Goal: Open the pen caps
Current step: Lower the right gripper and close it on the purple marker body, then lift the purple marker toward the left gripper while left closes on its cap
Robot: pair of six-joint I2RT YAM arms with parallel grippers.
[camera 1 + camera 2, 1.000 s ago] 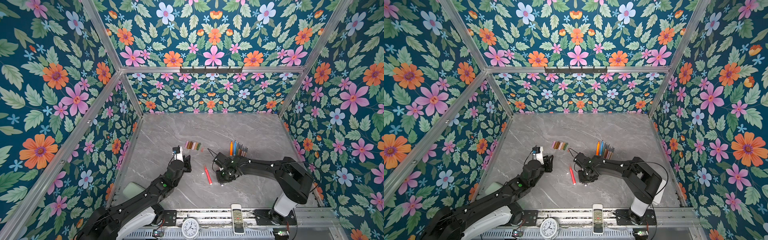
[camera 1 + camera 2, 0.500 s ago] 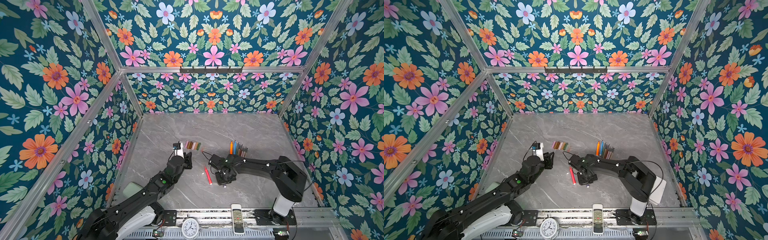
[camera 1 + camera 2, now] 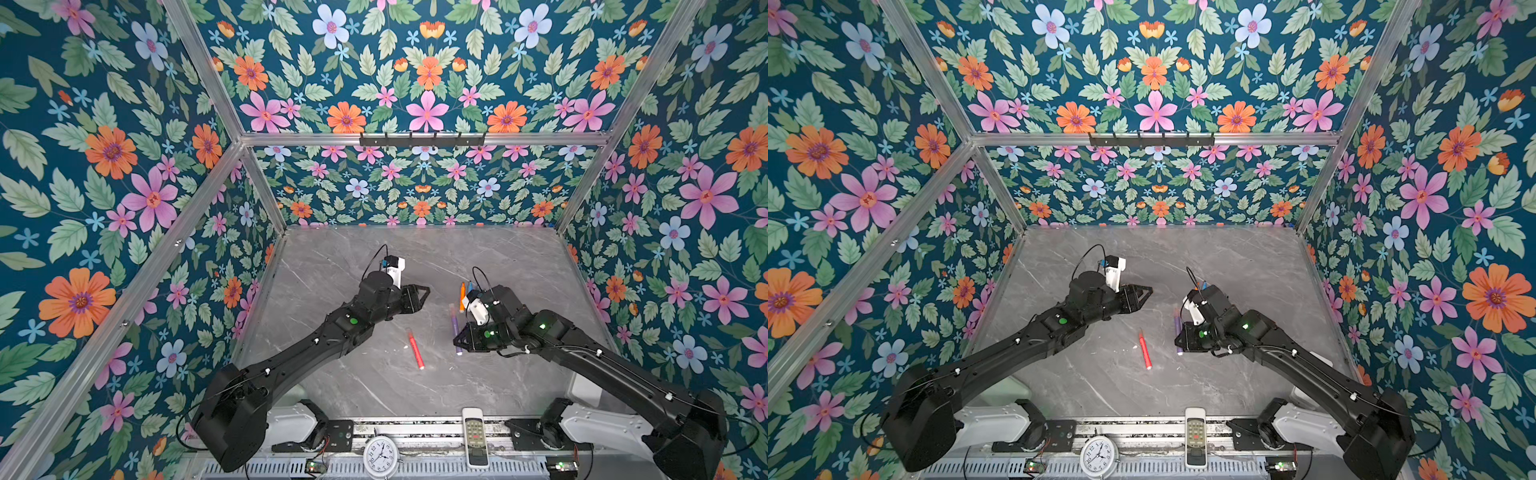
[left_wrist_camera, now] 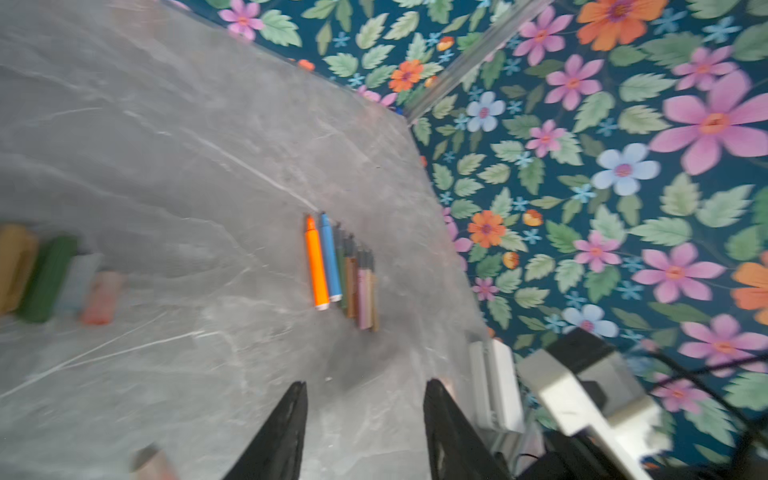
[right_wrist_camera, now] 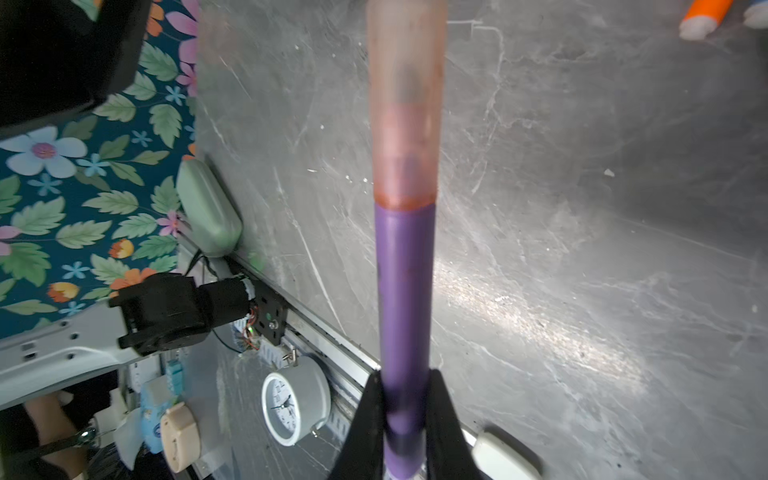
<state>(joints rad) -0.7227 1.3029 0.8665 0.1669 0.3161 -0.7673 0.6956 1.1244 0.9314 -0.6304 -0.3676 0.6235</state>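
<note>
- Right wrist view: the right gripper (image 5: 405, 399) is clamped tight on the tail end of a purple pen (image 5: 405, 291). Its translucent reddish cap (image 5: 405, 104) is seated on the opposite end, well clear of the jaws.
- Judgement: gripping low on the barrel leaves the whole cap exposed for the other arm to take and pull.
- Both top views put the held pen right of centre, cap end pointing far. It appears raised off the grey table (image 3: 365, 386).
- The left gripper (image 4: 365, 399) has its jaws partly apart with nothing between them. In a top view it stands near the cap, to its left, not touching. Judged ready to close on it.
- A red pen (image 3: 416, 349) lies flat between the arms on the near side, still capped.
- Left wrist view: an orange pen (image 4: 316, 266), a blue pen (image 4: 330, 257) and others lie side by side in a row, near the middle.
- The loose caps (image 4: 48, 278), blurred, sit in their own row well apart from it. Judgement: bodies and caps are kept separate as finished work.
</note>
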